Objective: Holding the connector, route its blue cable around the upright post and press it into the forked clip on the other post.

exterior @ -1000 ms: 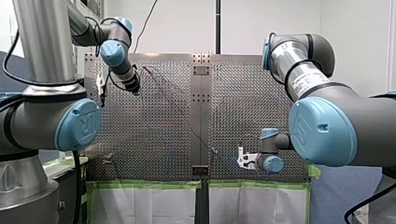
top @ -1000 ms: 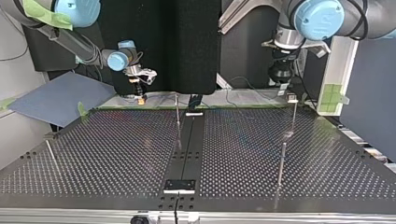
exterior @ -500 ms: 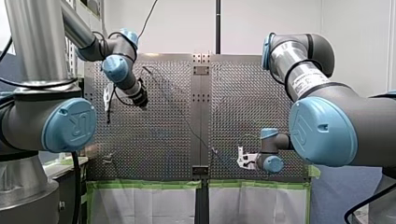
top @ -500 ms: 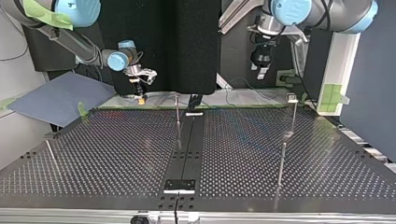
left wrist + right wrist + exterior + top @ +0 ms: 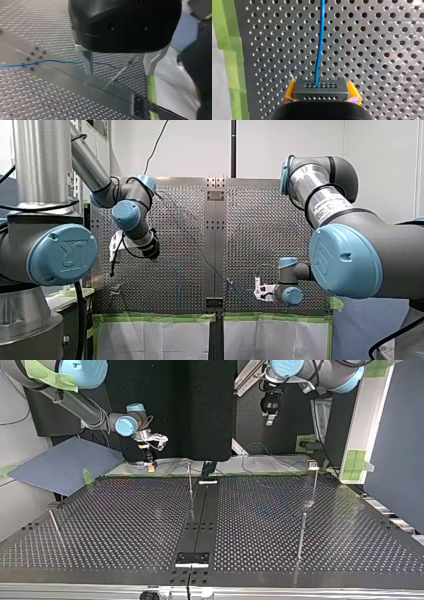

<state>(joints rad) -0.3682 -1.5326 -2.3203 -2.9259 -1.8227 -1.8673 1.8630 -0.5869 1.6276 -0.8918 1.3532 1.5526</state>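
Connector (image 5: 320, 88) clamped between the yellow pads (image 5: 290, 90) of my right gripper (image 5: 321, 93), near the worktop (image 5: 387, 50) edge. The blue cable (image 5: 319, 45) runs ahead, apparently still unrouted. My left gripper (image 5: 118, 63) hangs wide and empty. Next move: lead the cable around the upright post (image 5: 190, 485).

I see the perforated table (image 5: 115, 525) carrying a dark centre strip (image 5: 202, 510), a thin post (image 5: 190, 480) beside it, a block-topped post (image 5: 314, 485), a plain post (image 5: 300, 535), a leaning rod (image 5: 54, 525), green edge tape (image 5: 155, 316) and a blue cable (image 5: 50, 61) across its surface.
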